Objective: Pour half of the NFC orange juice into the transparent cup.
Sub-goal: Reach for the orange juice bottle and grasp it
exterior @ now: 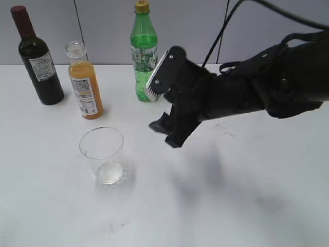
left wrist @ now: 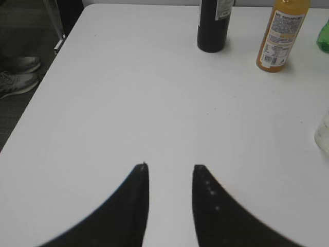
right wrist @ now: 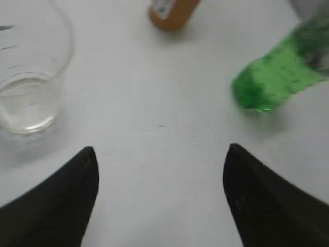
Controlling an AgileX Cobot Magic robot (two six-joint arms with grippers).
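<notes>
The NFC orange juice bottle [exterior: 85,87] stands uncapped on the white table, between the wine bottle and the green bottle; it also shows in the left wrist view [left wrist: 281,35] and its base in the right wrist view [right wrist: 172,13]. The transparent cup [exterior: 103,154] stands empty in front of it, also at the left of the right wrist view [right wrist: 28,72]. My right gripper [exterior: 163,110] [right wrist: 159,154] is open and empty, above the table right of the cup. My left gripper [left wrist: 169,167] is open and empty over bare table, not seen in the exterior view.
A dark wine bottle [exterior: 37,59] stands at the back left. A tall green bottle with a yellow cap [exterior: 143,51] stands behind my right gripper. The table's left edge [left wrist: 46,77] drops to the floor, where someone's shoes [left wrist: 18,77] show.
</notes>
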